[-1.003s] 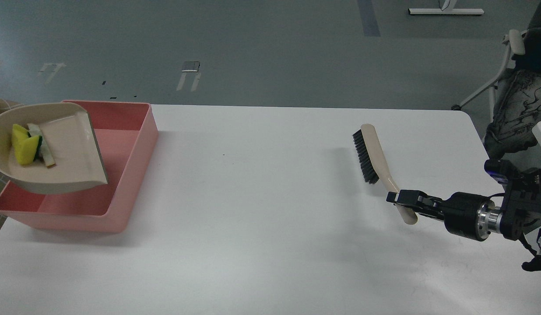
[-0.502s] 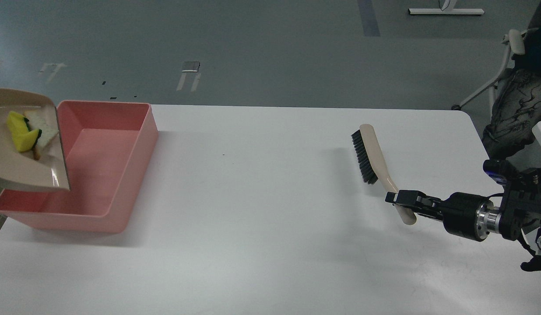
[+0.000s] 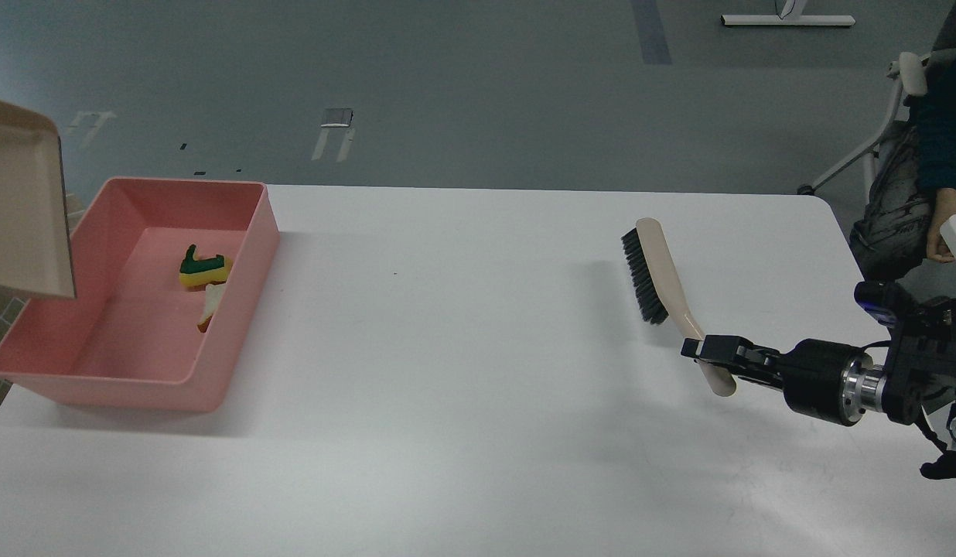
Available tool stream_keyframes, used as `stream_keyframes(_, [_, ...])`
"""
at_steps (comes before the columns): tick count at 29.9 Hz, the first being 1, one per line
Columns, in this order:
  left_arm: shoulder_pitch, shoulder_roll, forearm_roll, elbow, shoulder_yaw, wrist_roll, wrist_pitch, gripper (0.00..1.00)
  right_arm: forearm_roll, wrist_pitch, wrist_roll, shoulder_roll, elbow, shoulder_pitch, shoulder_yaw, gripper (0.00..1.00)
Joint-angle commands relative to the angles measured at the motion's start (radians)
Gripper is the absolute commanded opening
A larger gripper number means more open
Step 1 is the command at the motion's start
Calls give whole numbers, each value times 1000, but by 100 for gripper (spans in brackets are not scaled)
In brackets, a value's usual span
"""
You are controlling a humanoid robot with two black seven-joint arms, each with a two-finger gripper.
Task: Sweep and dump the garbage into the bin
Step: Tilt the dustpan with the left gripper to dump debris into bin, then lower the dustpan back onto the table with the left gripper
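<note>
The pink bin point(image 3: 238, 255) stands at the table's left end. The yellow sponge scrap with a green layer point(image 3: 203, 268) and the pale beige scrap point(image 3: 209, 307) lie inside it on its floor. The beige dustpan point(image 3: 22, 213) hangs tilted steeply above the bin's left side, cut off by the frame edge. My left gripper is out of view. My right gripper point(image 3: 706, 352) is shut on the handle of the beige brush with black bristles point(image 3: 662, 271), low over the table at the right.
The white table point(image 3: 462, 371) reaches from the bin to the right edge. A chair with dark cloth point(image 3: 903, 178) stands beyond the table's far right corner. A person's hand point(image 3: 940, 224) shows at the right edge.
The dustpan has lifted, moved left and tipped up steeply. The sponge scrap and beige scrap have slid out of it into the bin. The right arm and brush have barely moved.
</note>
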Motion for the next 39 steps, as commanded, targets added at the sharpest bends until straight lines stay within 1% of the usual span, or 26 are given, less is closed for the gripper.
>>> stream_keyframes(1, [-83, 30, -117, -76, -23, 17, -24, 0, -1, 0, 2, -6, -1, 0, 4, 0])
stream_keyframes(2, [-102, 36, -149, -88, -23, 30, -41, 0, 0, 0, 2, -6, -3, 0, 5, 0])
stream_keyframes(3, [-120, 43, -180, -101, -22, 53, -61, 0, -1, 0, 2, -7, -3, 0, 5, 0])
stream_keyframes(5, [-217, 41, -304, -139, -22, 178, -157, 0, -1, 0, 3, -12, -6, 0, 7, 0])
stream_keyframes(6, [-247, 35, -330, -147, -17, 207, -179, 0, -1, -1, 3, -15, -8, 0, 7, 0])
stream_keyframes(7, [-315, 8, -373, -160, 27, 249, -209, 0, -1, -1, 3, -17, -11, 0, 5, 0])
stream_keyframes(9, [-390, -26, -389, -162, 111, 275, -214, 0, -1, -1, 5, -20, -17, -2, 7, 0])
stream_keyframes(11, [-558, -91, -399, -159, 299, 300, -213, 0, -3, -1, 12, -24, -21, -9, 7, 0])
stream_keyframes(12, [-591, -112, -401, -154, 352, 306, -208, 0, -3, -1, 12, -27, -21, -11, 7, 0])
stream_keyframes(13, [-643, -162, -404, -147, 435, 320, -197, 0, -3, -1, 12, -35, -23, -11, 7, 0])
stream_keyframes(15, [-676, -221, -404, -138, 495, 337, -179, 0, -6, -1, 12, -38, -23, -14, 5, 0])
stream_keyframes(16, [-700, -276, -401, -127, 550, 355, -158, 0, -9, -1, 14, -40, -23, -19, 5, 0])
stream_keyframes(17, [-709, -304, -401, -122, 570, 363, -148, 0, -11, 0, 12, -44, -23, -20, 5, 0])
stream_keyframes(18, [-726, -365, -401, -111, 617, 375, -133, 0, -11, 0, 12, -52, -26, -20, 5, 0])
stream_keyframes(19, [-742, -429, -399, -96, 674, 380, -121, 0, -11, 0, 14, -58, -31, -22, 4, 0])
stream_keyframes(22, [-752, -532, -398, -65, 769, 380, -89, 0, -11, 0, 14, -67, -35, -25, 2, 0])
stream_keyframes(25, [-748, -618, -398, -27, 865, 377, -35, 0, -9, 0, 21, -75, -34, -36, 2, 0])
stream_keyframes(27, [-743, -655, -396, -9, 912, 370, -9, 0, -9, 0, 23, -80, -34, -37, 2, 0])
stream_keyframes(34, [-729, -689, -379, 74, 988, 343, 48, 0, -7, 0, 23, -80, -29, -42, 2, 0])
stream_keyframes(36, [-728, -689, -357, 109, 1009, 315, 65, 0, -6, 0, 23, -77, -29, -43, 2, 0])
stream_keyframes(39, [-708, -691, -321, 142, 1035, 291, 70, 0, -6, 0, 23, -73, -28, -43, 2, 0])
